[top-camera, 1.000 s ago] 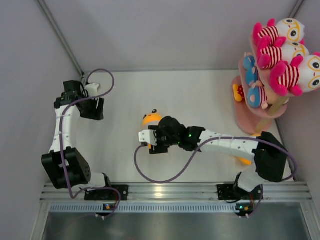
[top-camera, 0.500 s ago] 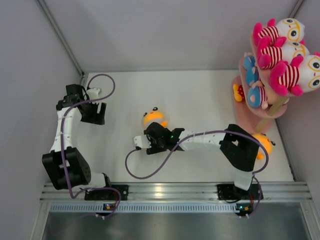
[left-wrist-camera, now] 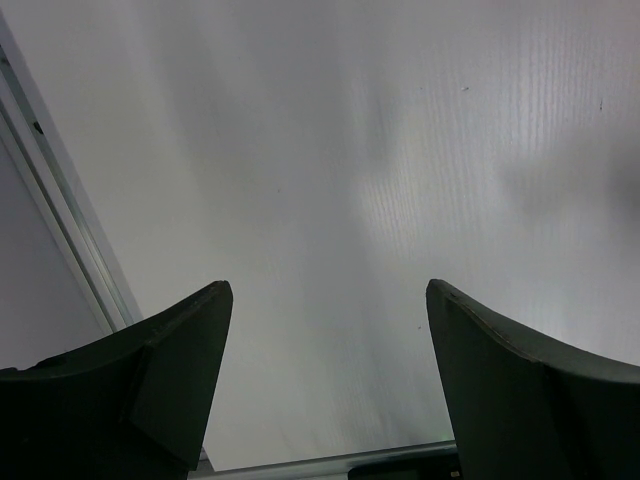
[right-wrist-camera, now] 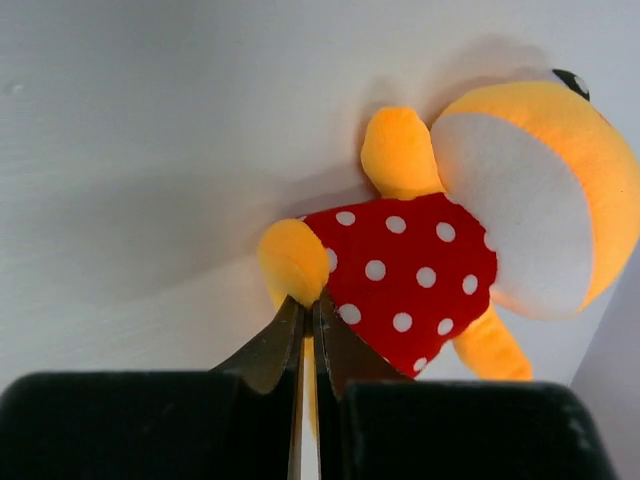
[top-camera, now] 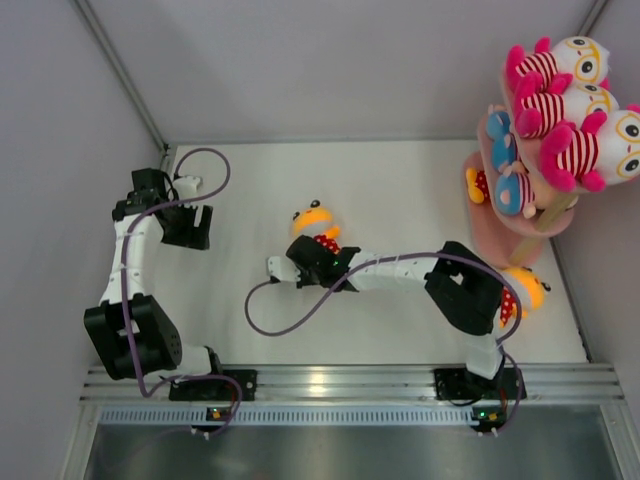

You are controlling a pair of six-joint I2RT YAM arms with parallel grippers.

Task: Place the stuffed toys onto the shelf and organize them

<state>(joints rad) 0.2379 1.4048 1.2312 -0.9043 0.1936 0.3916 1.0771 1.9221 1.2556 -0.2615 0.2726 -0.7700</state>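
Right fingers (right-wrist-camera: 268, 352): pressed flat together. The tips rest against one leg and the dress hem of an orange-yellow plush doll (right-wrist-camera: 480, 230) — whether any fabric is pinched between them cannot be told.
Left fingers (left-wrist-camera: 165, 365): spread wide, nothing between them, only bare table (left-wrist-camera: 330, 150) underneath.
Orange-yellow plush doll, position: lies flat on the table near its middle, in a red polka-dot dress, head pointing away from the arm bases.
Second orange-yellow doll (top-camera: 527, 290): on the table beside the right arm's elbow, near the foot of the shelf.
Shelf (top-camera: 497, 243): pink, three tiers, at the far right of the table.
Top tier: three striped dolls (top-camera: 572, 150) with glasses, side by side.
Middle tier: three blue dolls (top-camera: 515, 190).
Bottom tier: a red-dotted doll (top-camera: 478, 185) — only partly visible at the left edge.
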